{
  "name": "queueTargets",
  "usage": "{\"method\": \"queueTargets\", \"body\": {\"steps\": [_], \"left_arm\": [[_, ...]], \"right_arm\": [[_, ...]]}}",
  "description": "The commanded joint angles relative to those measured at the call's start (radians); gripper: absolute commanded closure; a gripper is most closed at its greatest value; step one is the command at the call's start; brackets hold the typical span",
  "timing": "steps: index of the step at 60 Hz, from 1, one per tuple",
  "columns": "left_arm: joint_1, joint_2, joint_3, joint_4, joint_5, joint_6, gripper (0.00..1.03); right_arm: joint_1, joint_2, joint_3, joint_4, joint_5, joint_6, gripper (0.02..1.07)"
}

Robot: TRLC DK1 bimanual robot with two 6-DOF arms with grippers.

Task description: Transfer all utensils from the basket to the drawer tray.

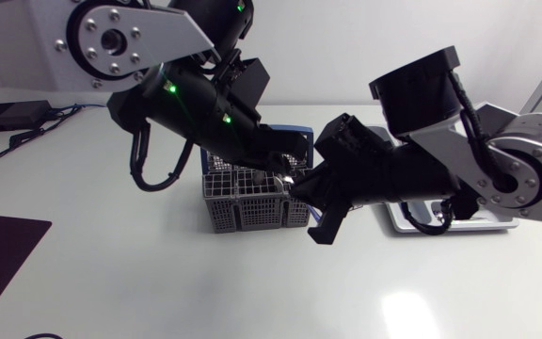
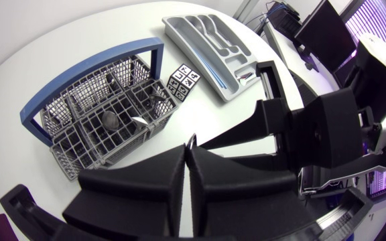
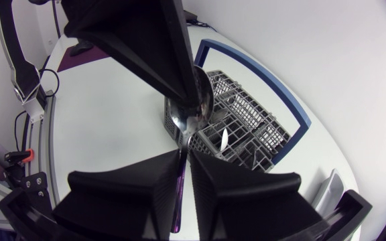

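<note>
Spoon point(image 3: 189, 114) clamped at both ends above the basket point(image 1: 243, 209).
The left gripper point(image 2: 189, 144) has its fingers pressed almost together on the spoon's bowl, with a sliver of metal showing at their tips. The right gripper point(image 3: 185, 161) is closed on the handle, which runs between its fingers. In the head view the two meet over the basket's 2 o'clock corner. The drawer tray point(image 1: 502, 226) lies at 3 o'clock from the basket, partly under the right arm. More utensils point(image 2: 110, 120) lie in the basket's compartments.

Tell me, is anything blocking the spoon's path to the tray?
Nothing visible does. Left claw and right claw hold the spoon near the basket; only a small marker cube lies between it and the tray.
</note>
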Motion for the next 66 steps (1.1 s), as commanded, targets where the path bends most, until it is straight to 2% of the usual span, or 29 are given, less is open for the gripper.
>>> {"method": "queueTargets", "body": {"steps": [1, 4, 7, 12, 24, 35, 40, 44, 53, 66], "left_arm": [[0.011, 0.011, 0.037, -0.010, 0.021, -0.031, 0.98], [0.015, 0.010, 0.039, -0.010, 0.027, -0.033, 0.98], [0.018, 0.010, 0.043, -0.010, 0.039, -0.034, 0.90], [0.023, 0.008, 0.046, -0.010, 0.048, -0.039, 0.84], [0.043, 0.004, 0.066, -0.005, 0.071, -0.044, 0.60], [0.081, -0.027, 0.065, 0.064, 0.070, -0.031, 0.53], [0.107, -0.032, 0.055, 0.111, 0.070, 0.024, 0.49], [0.118, -0.018, 0.054, 0.114, 0.067, 0.068, 0.44], [0.132, 0.018, 0.032, 0.116, 0.051, 0.186, 0.40], [0.129, 0.042, -0.012, 0.142, 0.033, 0.341, 0.37]], "right_arm": [[0.006, 0.014, 0.010, -0.002, -0.007, 0.026, 0.99], [0.006, 0.011, 0.005, -0.003, -0.013, 0.025, 0.99], [0.006, 0.008, 0.002, -0.006, -0.023, 0.023, 1.00], [0.005, 0.006, -0.004, -0.011, -0.034, 0.022, 1.00], [-0.026, -0.003, -0.022, -0.029, -0.085, 0.005, 1.00], [-0.123, -0.035, -0.055, -0.078, -0.162, -0.070, 1.00], [-0.198, -0.049, -0.061, -0.135, -0.214, -0.138, 1.00], [-0.272, -0.056, -0.067, -0.183, -0.254, -0.213, 1.00], [-0.445, -0.055, -0.068, -0.281, -0.307, -0.403, 1.00], [-0.699, 0.034, -0.050, -0.404, -0.324, -0.751, 1.01]]}}
